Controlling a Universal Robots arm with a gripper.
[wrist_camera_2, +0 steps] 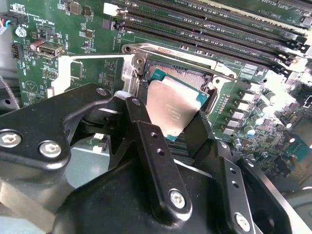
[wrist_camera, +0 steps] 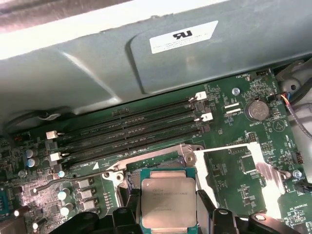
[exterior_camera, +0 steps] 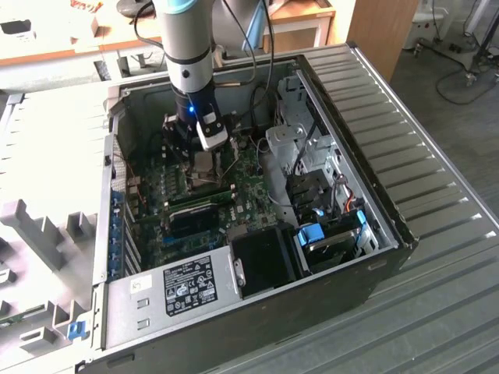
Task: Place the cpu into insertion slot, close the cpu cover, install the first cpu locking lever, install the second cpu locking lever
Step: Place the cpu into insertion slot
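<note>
The cpu [wrist_camera_2: 171, 105], a flat square chip with a silvery top, sits tilted between my gripper's [wrist_camera_2: 168, 111] black fingers [wrist_camera_2: 146, 141], just over the insertion slot [wrist_camera_2: 181, 74]. The slot's dark pin field and metal rim show behind the chip. In the first wrist view the cpu [wrist_camera: 168, 200] lies between both fingers [wrist_camera: 127, 214] at the slot's near side [wrist_camera: 146, 165]. The cpu cover [wrist_camera: 253, 151], a thin silvery frame with a square window, stands swung open beside the slot, as it does in the second wrist view [wrist_camera_2: 92, 61]. In the exterior view my gripper [exterior_camera: 201, 162] reaches down into the open computer case.
Long black memory slots [wrist_camera: 131, 129] run right beside the socket. The grey case wall [wrist_camera: 146, 63] rises behind them. A coin battery [wrist_camera: 257, 109] sits on the board. In the case are a black block [exterior_camera: 195, 222], a power supply [exterior_camera: 183, 288] and a drive cage [exterior_camera: 327, 202].
</note>
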